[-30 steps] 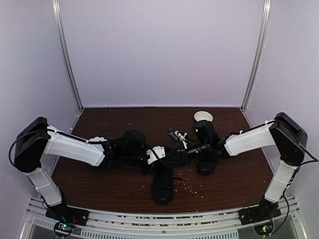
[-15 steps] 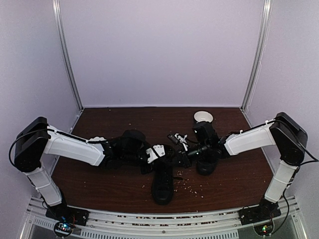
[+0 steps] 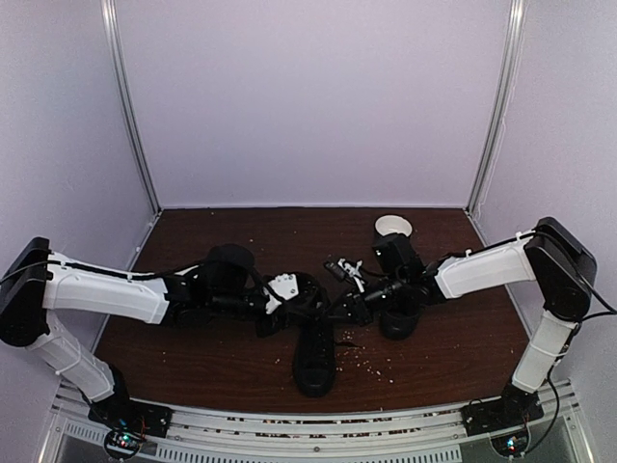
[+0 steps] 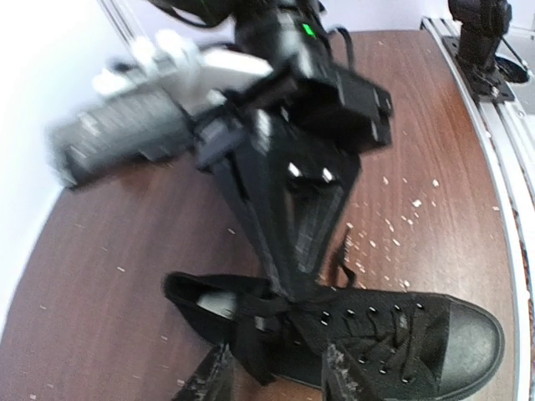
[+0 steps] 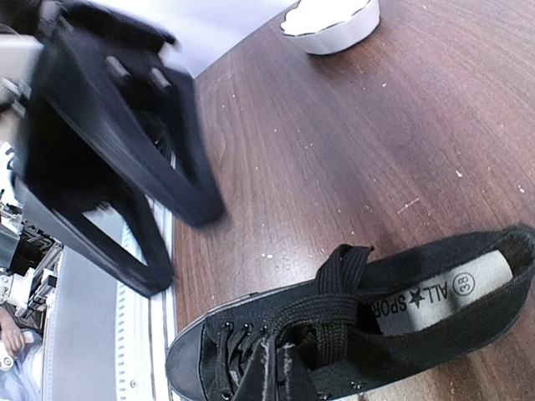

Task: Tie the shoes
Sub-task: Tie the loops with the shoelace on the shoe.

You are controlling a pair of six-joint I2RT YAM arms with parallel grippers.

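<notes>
My right gripper (image 5: 276, 372) pinches the limp, slippery lace (image 5: 338, 284) of the near shoe (image 3: 315, 357) (light, may drag) by the eyelets, while my left gripper (image 4: 276, 376) gapes open.

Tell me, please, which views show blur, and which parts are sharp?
Left wrist view: the right gripper is smeared by motion; the shoe is sharp. Right wrist view: the left gripper is blurred; the shoe's insole print is readable. Top view: sharp and evenly lit.
</notes>
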